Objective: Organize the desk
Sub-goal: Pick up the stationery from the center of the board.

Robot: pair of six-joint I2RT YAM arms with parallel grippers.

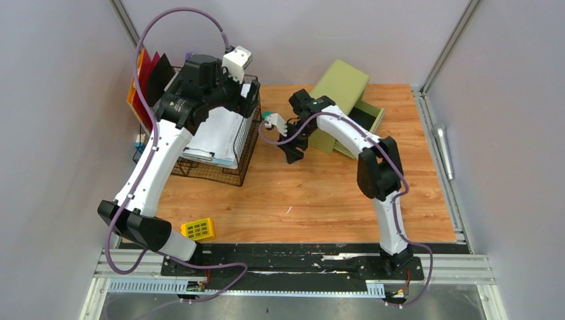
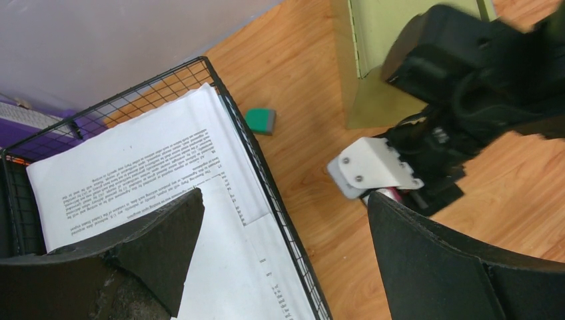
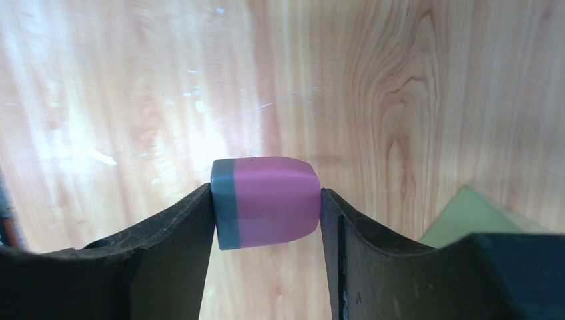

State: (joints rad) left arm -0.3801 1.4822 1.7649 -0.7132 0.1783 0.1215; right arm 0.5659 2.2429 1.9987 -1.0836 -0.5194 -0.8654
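Right gripper [image 3: 266, 200] clamps a pink eraser [image 3: 276, 193] (grey at 1 end); left gripper [image 2: 285, 200] gapes over the basket [image 2: 226, 101].

The white sheet [image 2: 133, 167] in the wire basket [image 2: 275, 205] carries printed lines, upside down and too small. No words can be read.

Tabletop [image 1: 320, 193] was orange-brown wood grain; cabinet [image 1: 340, 83] olive green; pink eraser [image 3: 266, 203] had grey band; green eraser [image 2: 260, 121] grey edge.

Bright, even light; white glare on the desk [image 3: 80, 133]; wrist views slightly soft.
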